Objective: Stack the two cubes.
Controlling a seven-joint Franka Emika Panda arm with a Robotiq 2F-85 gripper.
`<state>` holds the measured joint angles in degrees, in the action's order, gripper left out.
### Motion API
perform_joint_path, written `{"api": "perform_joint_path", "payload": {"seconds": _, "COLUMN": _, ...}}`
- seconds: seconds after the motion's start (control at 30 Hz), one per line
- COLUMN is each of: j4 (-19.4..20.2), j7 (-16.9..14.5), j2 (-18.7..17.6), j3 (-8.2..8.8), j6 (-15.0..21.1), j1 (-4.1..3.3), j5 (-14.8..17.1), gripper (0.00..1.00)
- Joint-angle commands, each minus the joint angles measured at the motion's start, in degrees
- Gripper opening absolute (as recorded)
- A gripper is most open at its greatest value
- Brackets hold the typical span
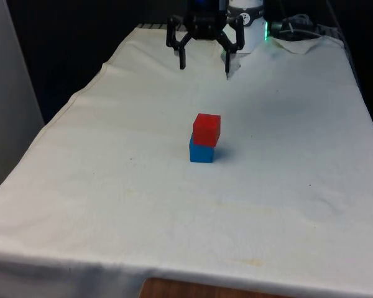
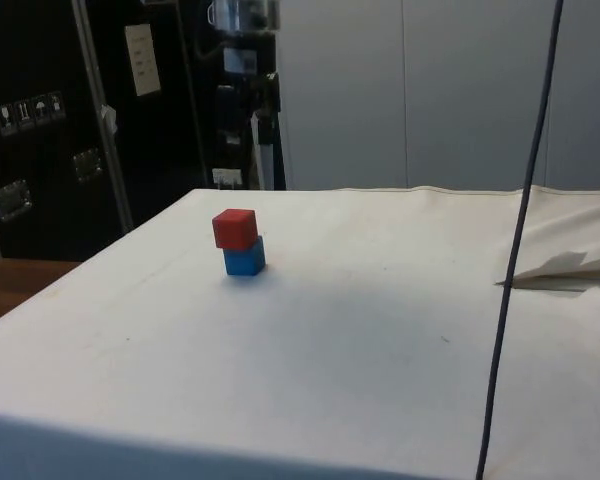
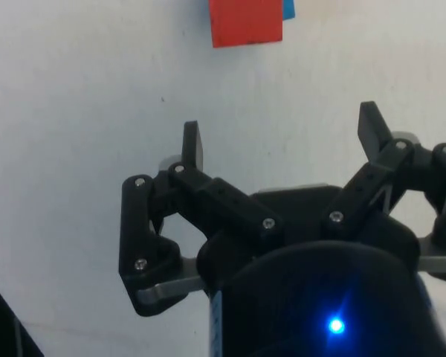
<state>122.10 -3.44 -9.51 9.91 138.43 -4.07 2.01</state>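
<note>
Front view: the red cube is being carried by the blue cube near the middle of the white tablecloth, the pair touching face to face. The upper cube is sitting slightly toward 1 o'clock of the lower one, so a narrow strip of blue is being left exposed along the stack's 9 o'clock side; most of its base is nevertheless being supported, which is judged to be why the stack is standing upright. The black gripper is being held at 12 o'clock from the stack, well apart from it and raised off the cloth, with its two fingers spread wide and nothing between them. That position is judged to be one of release and retreat, the wide spread keeping the fingertips off the cubes.

Side view: the stack is being shown upright, with the red cube again offset a little over the blue one and no tilt detectable.

Wrist view: both fingertips are being seen far apart over bare cloth, with the red cube beyond them and only a sliver of blue emerging at its edge. The stacking is judged to be complete.
</note>
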Motion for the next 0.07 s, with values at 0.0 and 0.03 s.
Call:
{"api": "perform_joint_path", "payload": {"seconds": 0.0, "j4": 1.03, "j7": 0.23, "j2": 0.92, "j3": 0.11, "j6": 0.63, "j1": -0.06, "j5": -0.52, "gripper": 1.00}}
{"api": "perform_joint_path", "payload": {"seconds": 0.03, "j4": 0.00, "j7": 0.00, "j2": 0.00, "j3": 0.00, "j6": 0.00, "j1": 0.00, "j5": 0.00, "gripper": 1.00}}
